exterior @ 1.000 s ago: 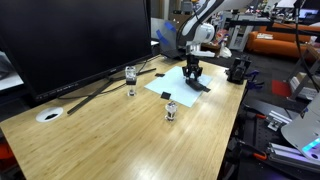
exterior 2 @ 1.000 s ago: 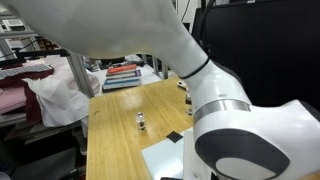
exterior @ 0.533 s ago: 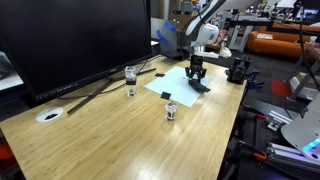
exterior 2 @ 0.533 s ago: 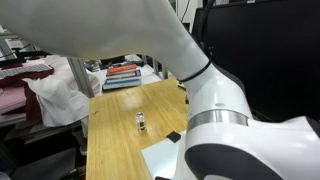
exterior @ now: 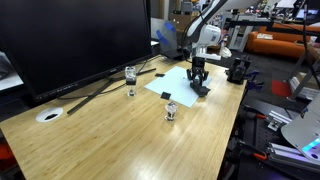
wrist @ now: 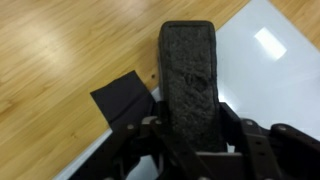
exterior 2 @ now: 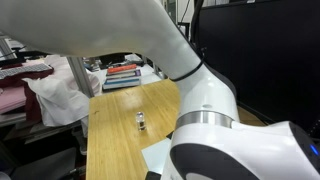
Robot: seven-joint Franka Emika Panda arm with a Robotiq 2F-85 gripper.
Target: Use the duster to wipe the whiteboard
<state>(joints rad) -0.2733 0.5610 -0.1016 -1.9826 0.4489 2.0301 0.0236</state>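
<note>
The whiteboard lies flat on the wooden table, pale, with black tabs at its edges. My gripper stands over its far-right edge, shut on the black duster. In the wrist view the duster runs lengthwise between my fingers, its rough face up, lying across the whiteboard's edge beside a black tab. In an exterior view my arm hides most of the whiteboard; only a corner shows.
A big black screen stands along the table's back. Two small glass jars and a white disc sit on the table. A black device stands near the board. Books lie at the table's far end.
My gripper has slid with the duster a little toward the whiteboard's right edge. In the other exterior view my arm now covers more of the board.
</note>
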